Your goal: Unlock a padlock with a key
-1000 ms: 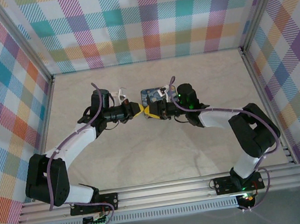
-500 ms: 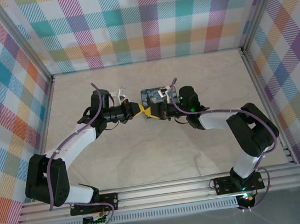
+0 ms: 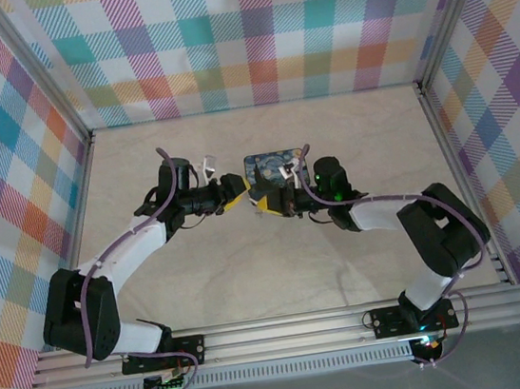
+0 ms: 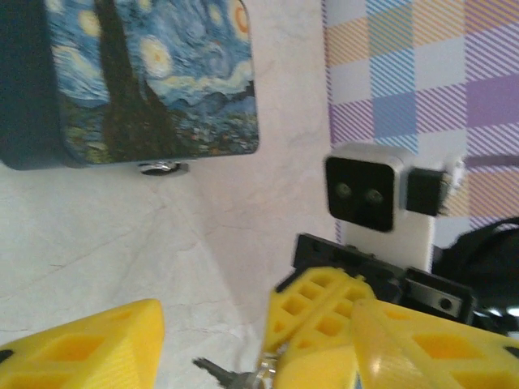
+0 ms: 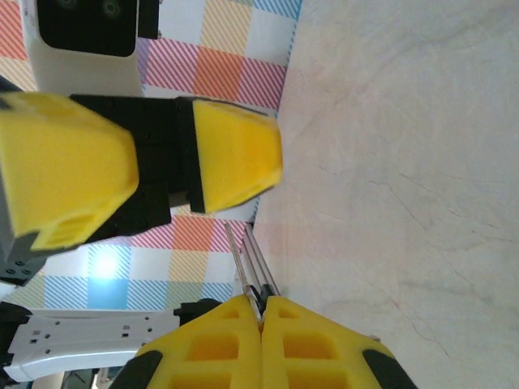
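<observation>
From the top camera, the left arm reaches in toward the middle of the desk, and its left claw sits just beside the right claw, tip to tip. The left claw is spread: its wrist camera shows the two yellow fingers wide apart, and the right wrist view shows the same claw with a dark gap between its halves. Those fingers have let go of the key, well above the desk. The right claw is pressed together and pinches the key's thin metal at its tips. Just beyond lies the painting-print box, flat on the desk. A small shiny metal piece peeks from under its edge; I cannot tell whether that is the padlock
</observation>
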Action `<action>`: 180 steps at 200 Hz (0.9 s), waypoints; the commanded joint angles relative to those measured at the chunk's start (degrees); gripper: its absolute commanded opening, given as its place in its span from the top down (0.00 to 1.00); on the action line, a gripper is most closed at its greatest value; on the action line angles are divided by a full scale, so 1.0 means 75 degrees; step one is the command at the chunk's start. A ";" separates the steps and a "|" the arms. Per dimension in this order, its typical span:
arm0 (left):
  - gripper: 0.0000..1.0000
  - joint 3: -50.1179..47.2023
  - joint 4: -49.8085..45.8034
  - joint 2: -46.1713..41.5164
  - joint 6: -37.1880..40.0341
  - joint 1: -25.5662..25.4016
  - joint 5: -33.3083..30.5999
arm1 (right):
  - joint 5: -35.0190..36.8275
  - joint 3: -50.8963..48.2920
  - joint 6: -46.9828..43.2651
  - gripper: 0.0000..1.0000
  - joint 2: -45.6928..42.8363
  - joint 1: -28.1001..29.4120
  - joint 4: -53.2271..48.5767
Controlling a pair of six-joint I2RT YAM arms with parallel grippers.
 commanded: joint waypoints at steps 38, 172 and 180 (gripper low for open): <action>0.27 0.0488 -0.1694 0.0195 -0.0353 -0.1318 -0.3020 | -0.0036 -0.0563 -0.2568 1.00 -0.1827 -0.1551 -0.3804; 0.27 0.0993 0.3160 0.4375 -0.3301 -0.3860 -0.6997 | -0.0370 -0.0363 -0.4196 1.00 -0.2393 -0.3410 -0.6611; 0.28 0.1004 0.3440 0.4546 -0.3340 -0.3868 -0.7087 | -0.0447 -0.0360 -0.4196 1.00 -0.2374 -0.3453 -0.6617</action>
